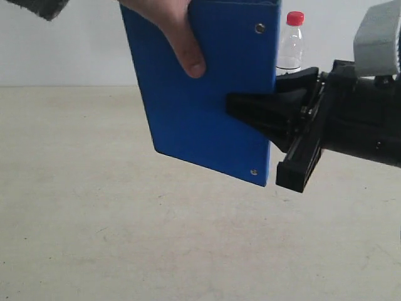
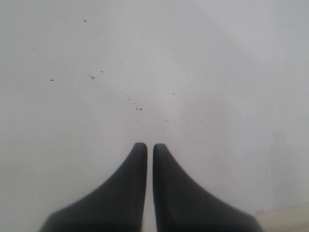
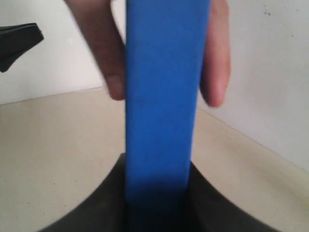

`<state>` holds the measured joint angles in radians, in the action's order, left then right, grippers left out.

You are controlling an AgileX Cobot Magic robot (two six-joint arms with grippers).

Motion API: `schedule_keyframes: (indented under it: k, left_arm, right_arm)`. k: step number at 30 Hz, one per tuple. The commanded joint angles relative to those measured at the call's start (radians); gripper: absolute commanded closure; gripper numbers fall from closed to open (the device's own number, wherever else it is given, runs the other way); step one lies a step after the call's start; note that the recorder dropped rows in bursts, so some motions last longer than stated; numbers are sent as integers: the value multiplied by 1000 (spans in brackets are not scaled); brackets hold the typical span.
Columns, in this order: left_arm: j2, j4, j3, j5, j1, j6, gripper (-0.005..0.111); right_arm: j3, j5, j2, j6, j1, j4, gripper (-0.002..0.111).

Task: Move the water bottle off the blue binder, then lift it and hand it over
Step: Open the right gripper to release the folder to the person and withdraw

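Binder [image 1: 200, 94] aloft, long axis near upright — right gripper [image 1: 241, 111] pinches its spine edge, person's hand [image 1: 169, 25] grips its top corner | bottle [image 1: 291, 44] stands on table [image 1: 125, 238] behind, off it | left gripper [image 2: 149, 154] pressed together, empty

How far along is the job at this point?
Done: the water bottle stands off the blue binder, behind it. In hand: the right claw clamps the raised binder while a person's hand grips its top. Remaining: releasing it to that hand. The left claw is shut and empty.
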<state>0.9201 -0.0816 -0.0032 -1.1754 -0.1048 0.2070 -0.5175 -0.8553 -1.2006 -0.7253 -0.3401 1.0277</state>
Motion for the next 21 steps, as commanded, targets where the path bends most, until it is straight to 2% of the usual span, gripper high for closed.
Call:
schedule_keyframes:
  k: [1, 11, 17, 20, 21]
  left_arm:
    - [-7, -12, 3, 3, 1, -3, 102]
    - [-7, -12, 3, 3, 1, -3, 102]
    - [-7, -12, 3, 3, 1, -3, 102]
    - [-7, -12, 3, 5, 1, -3, 102]
    - [-7, -12, 3, 5, 1, -3, 102]
  right_arm:
    - [-34, 23, 2, 2, -9, -54, 108]
    - [-34, 176, 2, -16, -9, -32, 108]
    - [-34, 201, 2, -16, -9, 66, 108]
    - [-34, 201, 2, -38, -9, 140, 96]
    - [-34, 201, 2, -63, -9, 157, 86]
